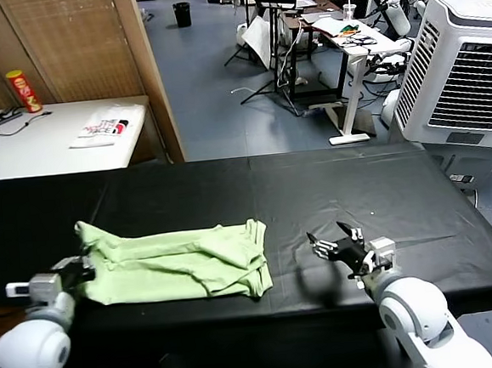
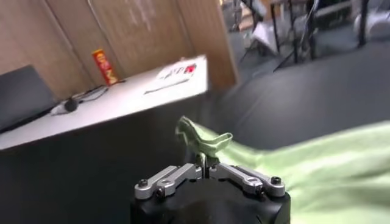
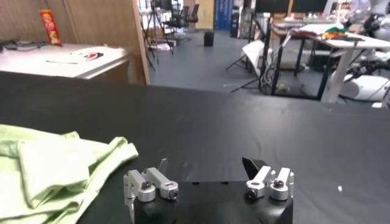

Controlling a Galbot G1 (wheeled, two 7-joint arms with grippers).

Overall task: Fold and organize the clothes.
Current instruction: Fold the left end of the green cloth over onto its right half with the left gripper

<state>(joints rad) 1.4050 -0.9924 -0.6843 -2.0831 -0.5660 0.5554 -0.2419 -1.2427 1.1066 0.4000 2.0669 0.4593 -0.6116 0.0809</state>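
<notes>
L gripper point(image 1: 81, 270) pinching shirt point(image 1: 180, 263), R gripper point(image 1: 336, 243) idle

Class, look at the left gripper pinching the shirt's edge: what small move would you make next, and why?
Probably lift the left gripper slightly and carry the pinched edge across toward the shirt's other end. It is shut on the shirt's left edge, a bit of cloth standing up between its fingers, while the shirt lies bunched and half folded on the black table. The right gripper waits open beside the shirt, clear of it.

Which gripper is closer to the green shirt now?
Left. The left gripper is shut on the shirt at its left edge. The right gripper is open, apart from the shirt's right side.
</notes>
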